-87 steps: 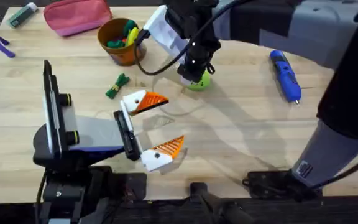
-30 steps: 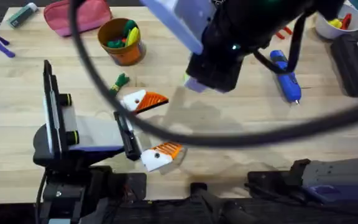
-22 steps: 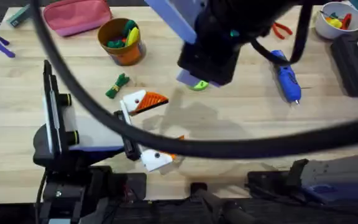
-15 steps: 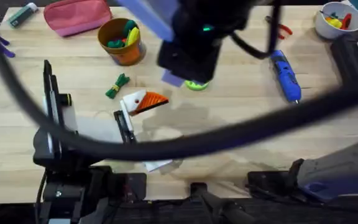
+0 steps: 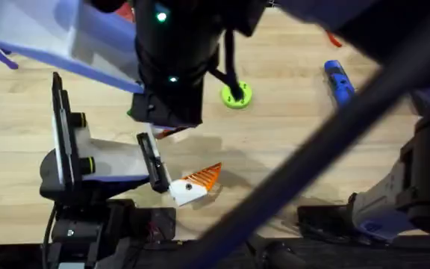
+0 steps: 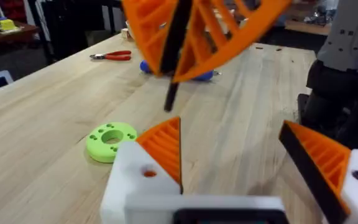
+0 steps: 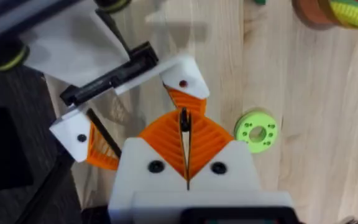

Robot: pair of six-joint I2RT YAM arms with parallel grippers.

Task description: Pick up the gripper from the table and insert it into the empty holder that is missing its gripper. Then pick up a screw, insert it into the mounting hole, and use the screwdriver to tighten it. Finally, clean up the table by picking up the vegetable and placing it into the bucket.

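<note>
Our right hand (image 7: 184, 119) is clenched on the thin black screw (image 6: 169, 93), which hangs from its pads just above the spread left hand's (image 6: 232, 129) white holder (image 6: 135, 183); we judge the screw light, stiff and slippery, best pinched near its head.

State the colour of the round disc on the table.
Bright green disc, clearest in the left wrist view.

Light wooden table (image 5: 290, 149) (green disc (image 5: 237, 96), blue screwdriver (image 5: 339, 80), red pliers (image 6: 112, 56)).
</note>
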